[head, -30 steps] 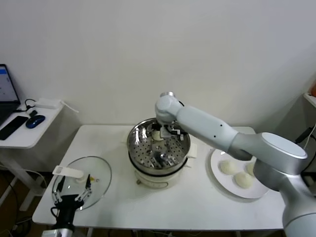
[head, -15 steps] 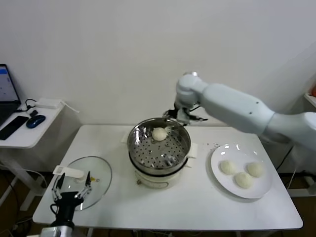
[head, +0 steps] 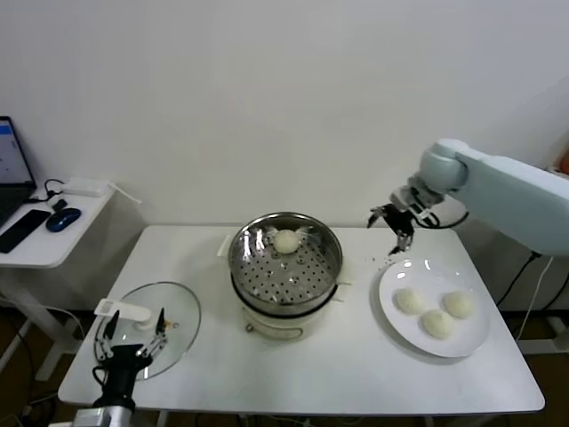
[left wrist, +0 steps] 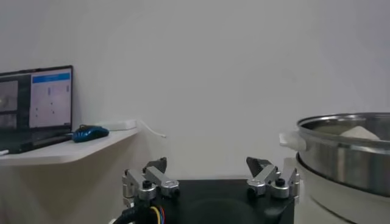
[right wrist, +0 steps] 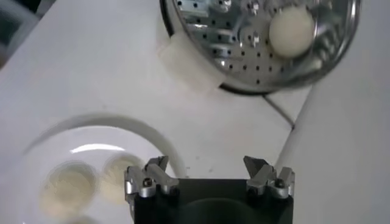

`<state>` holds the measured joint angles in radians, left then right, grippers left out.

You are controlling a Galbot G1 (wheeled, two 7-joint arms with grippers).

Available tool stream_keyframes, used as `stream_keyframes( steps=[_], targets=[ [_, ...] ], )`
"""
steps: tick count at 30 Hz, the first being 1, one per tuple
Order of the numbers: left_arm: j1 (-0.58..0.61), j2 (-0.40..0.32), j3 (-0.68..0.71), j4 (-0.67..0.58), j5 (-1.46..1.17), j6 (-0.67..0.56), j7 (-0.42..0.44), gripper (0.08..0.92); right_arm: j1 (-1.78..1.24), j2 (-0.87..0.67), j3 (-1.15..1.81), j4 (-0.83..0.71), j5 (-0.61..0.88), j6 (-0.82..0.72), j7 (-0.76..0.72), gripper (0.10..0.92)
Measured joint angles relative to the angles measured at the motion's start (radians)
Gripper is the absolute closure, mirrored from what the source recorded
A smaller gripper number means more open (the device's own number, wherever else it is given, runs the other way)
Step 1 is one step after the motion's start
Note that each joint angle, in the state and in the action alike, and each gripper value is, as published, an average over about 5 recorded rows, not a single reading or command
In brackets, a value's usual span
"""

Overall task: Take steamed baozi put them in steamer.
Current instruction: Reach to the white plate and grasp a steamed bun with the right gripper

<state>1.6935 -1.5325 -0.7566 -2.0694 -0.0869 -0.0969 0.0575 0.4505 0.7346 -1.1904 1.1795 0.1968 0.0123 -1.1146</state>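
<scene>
The laptop (head: 9, 169) is cut off by the head view's left side. In the right wrist view, the plate (right wrist: 146, 137) runs off the picture, and its baozi (right wrist: 67, 185) look blurry.

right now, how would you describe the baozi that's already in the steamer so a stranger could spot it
Find the shiny steel steamer on its white cooker base in the middle of the white table. Inside it, on the perforated floor toward the wall side, sits one cream-white baozi. It is the only bun in the basket; the other three lie on the white plate on the robot's right.
</scene>
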Motion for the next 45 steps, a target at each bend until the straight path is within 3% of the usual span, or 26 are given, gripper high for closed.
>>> stream_keyframes(
  steps=[22, 45],
  targets=[
    [0.006, -0.001, -0.012, -0.016, -0.008, 0.010, -0.003, 0.177, -0.257, 0.009, 0.114, -0.168, -0.055, -0.137, 0.020, 0.203],
    [0.009, 0.003, -0.008, -0.025, -0.002, 0.014, -0.002, 0.177, -0.338, 0.066, 0.143, -0.240, -0.105, -0.145, 0.018, 0.203]
  ],
)
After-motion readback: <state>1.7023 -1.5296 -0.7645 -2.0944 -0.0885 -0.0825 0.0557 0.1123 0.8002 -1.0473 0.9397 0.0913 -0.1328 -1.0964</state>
